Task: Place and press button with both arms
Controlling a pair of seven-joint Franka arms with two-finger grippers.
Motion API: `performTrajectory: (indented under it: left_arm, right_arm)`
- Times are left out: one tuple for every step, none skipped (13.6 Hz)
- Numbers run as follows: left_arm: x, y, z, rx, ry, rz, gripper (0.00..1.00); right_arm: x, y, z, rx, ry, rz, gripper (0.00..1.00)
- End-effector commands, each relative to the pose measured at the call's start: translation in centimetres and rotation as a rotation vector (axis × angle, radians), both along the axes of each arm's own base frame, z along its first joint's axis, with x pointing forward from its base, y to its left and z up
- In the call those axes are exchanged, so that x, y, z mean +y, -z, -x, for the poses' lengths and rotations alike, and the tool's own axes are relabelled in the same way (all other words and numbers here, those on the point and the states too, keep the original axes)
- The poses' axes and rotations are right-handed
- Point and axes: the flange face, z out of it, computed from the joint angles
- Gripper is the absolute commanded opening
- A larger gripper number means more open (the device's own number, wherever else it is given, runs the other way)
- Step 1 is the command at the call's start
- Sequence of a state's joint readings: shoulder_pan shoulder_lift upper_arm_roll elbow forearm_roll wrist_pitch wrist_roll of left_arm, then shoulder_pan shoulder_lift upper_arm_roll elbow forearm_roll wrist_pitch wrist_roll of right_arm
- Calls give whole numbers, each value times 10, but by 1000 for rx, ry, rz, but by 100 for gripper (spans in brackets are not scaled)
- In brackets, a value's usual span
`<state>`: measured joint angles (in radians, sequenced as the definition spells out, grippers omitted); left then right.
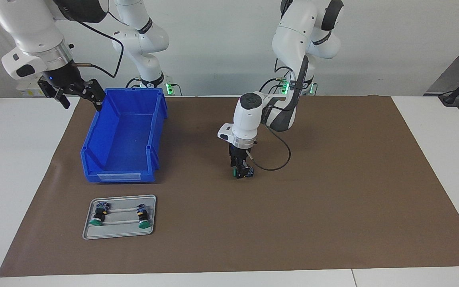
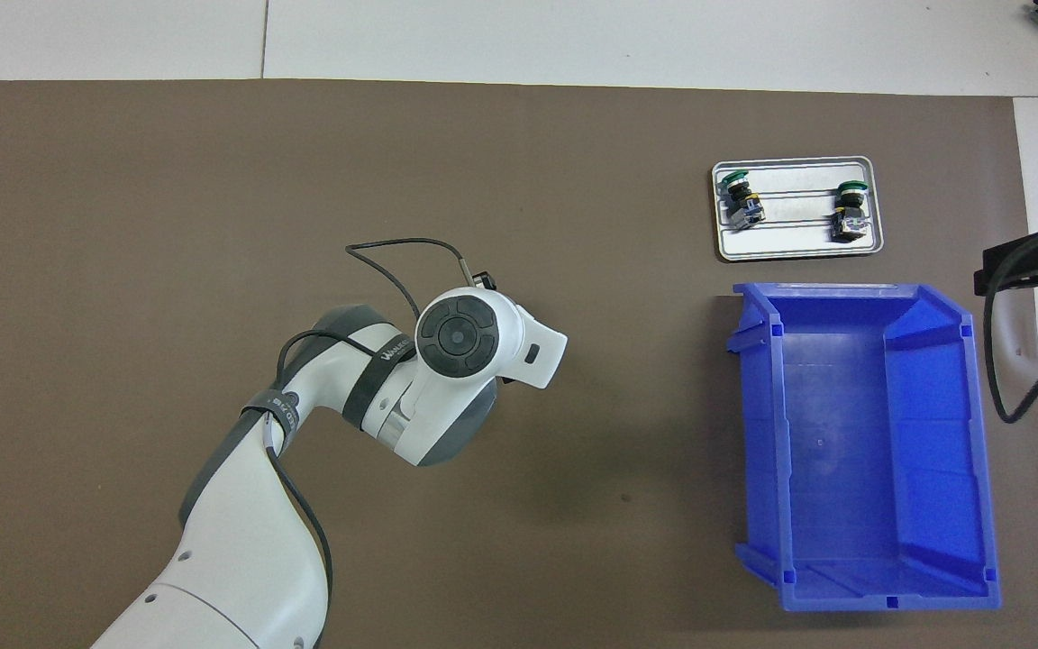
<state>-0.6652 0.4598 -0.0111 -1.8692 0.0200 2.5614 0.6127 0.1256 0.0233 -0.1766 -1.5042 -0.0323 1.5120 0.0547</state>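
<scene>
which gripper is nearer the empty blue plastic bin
Right. The right gripper hangs by the blue bin's robot-side corner; the left gripper is closing around a green-capped button over the brown mat, well apart.

left gripper (image 1: pixel 242 172) low over the brown mat (image 1: pixel 333 199) — jaws closing around a button (image 1: pixel 244 172) — right gripper (image 1: pixel 79 92) spread beside the blue bin (image 1: pixel 122 135)

Robot lab, two arms (image 1: pixel 293 48), brown mat (image 1: pixel 333 199)
</scene>
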Motion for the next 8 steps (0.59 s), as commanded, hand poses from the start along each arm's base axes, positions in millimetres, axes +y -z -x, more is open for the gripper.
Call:
performTrajectory:
  left_arm:
    - [2, 4, 9, -17, 45, -1, 63]
    - [3, 5, 9, -17, 51, -3, 60]
    - [3, 4, 9, -18, 53, -2, 57]
    - [3, 4, 9, -19, 64, -6, 54]
    - [4, 5, 8, -19, 77, -12, 49]
    - [5, 4, 7, -21, 78, -13, 44]
    - [6, 4, 7, -19, 77, -16, 40]
    - [7, 4, 6, -21, 85, -19, 36]
  right_arm:
    - [1, 0, 6, 7, 3, -9, 100]
    - [1, -1, 6, 6, 3, -9, 100]
    - [1, 0, 6, 7, 3, -9, 100]
    - [1, -1, 6, 6, 3, -8, 100]
    - [1, -1, 6, 6, 3, -9, 100]
    - [1, -1, 5, 4, 3, -9, 100]
    - [1, -1, 5, 6, 3, -9, 100]
    - [1, 0, 6, 7, 3, -9, 100]
